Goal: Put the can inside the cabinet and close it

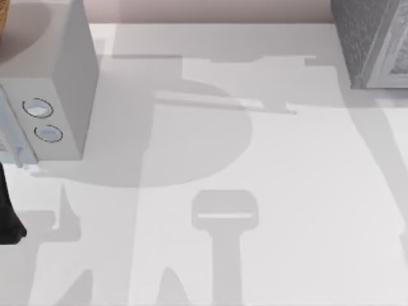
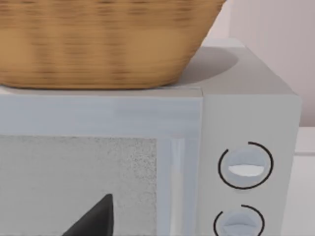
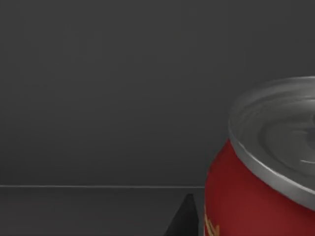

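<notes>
1. The top view looks down on a pale white desk (image 1: 287,191) crossed by soft grey shadows; at its far right corner stands the cabinet (image 1: 370,38), a large box with dark grey speckled sides and a paler grey framed front panel, cut off by the picture's edge.
2. On the left side of the desk sits a smooth white box with two round dials (image 1: 57,83), the dials one above the other on its front face; part of a woven tan wicker basket (image 1: 3,19) shows at the far left corner, above the white box.
3. A black part of the left arm (image 1: 7,210) shows at the left edge of the top view, just in front of the white box.
4. The left wrist view faces the white box's front from close by: a speckled grey door panel, a pale vertical handle strip and the two dials; the basket rests on the box's roof; a dark finger of the left tool (image 2: 96,219) pokes in at the lower edge; whether that tool is spread or pressed together cannot be told.
5. The right wrist view shows the small red cylindrical can with a silver metal top (image 3: 261,187), seen close, tilted in the picture, against a dark grey wall and floor.
6. A dark finger of the right tool (image 3: 184,219) lies just beside the can's red side; whether it pinches the can cannot be told.
</notes>
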